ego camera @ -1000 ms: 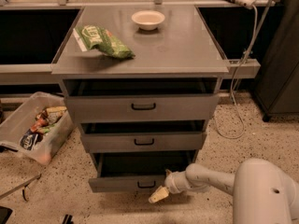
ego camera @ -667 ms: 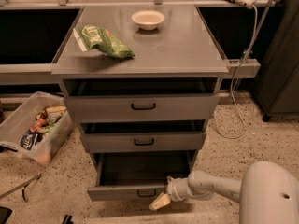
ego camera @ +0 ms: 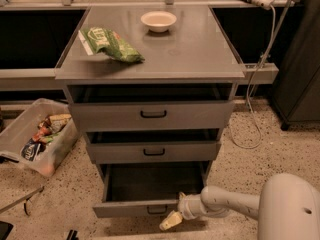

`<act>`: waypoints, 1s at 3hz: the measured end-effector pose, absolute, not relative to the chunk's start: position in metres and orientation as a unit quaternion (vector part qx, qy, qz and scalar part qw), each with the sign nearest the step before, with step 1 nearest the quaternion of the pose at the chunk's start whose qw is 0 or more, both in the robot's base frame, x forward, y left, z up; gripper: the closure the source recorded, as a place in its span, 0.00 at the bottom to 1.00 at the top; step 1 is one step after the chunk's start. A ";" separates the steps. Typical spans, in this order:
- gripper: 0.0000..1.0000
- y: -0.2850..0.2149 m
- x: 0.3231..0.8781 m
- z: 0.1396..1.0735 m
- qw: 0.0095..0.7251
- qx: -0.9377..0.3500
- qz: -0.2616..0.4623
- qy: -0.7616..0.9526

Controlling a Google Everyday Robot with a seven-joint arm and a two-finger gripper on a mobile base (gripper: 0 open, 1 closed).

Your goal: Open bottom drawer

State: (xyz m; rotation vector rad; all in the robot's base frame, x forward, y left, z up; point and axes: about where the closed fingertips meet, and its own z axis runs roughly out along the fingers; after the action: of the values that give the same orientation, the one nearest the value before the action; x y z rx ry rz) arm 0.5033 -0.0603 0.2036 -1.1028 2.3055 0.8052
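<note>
The bottom drawer (ego camera: 125, 209) is the lowest of three grey metal drawers. It stands pulled well out, its narrow front panel set far forward of the two fronts above it. Its shallow tray lies open to view from above, dark inside, level and straight. A small black loop handle (ego camera: 157, 210) sits at the panel's centre. The gripper (ego camera: 170, 221) hangs just right of that handle, at the panel's lower edge.

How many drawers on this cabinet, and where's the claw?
3, stacked: top drawer, slightly open; middle drawer, slightly open; bottom drawer, pulled out furthest. The claw is at the bottom drawer's front, right of centre.
</note>
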 end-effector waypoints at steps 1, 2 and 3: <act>0.00 -0.060 0.503 0.207 0.229 -0.401 0.293 0.838; 0.00 -0.061 0.475 0.207 0.222 -0.383 0.303 0.844; 0.00 -0.061 0.475 0.207 0.222 -0.383 0.303 0.844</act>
State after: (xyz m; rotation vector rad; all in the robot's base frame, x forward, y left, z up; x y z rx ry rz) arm 0.4748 -0.0606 0.2072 -1.0595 2.3308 0.8384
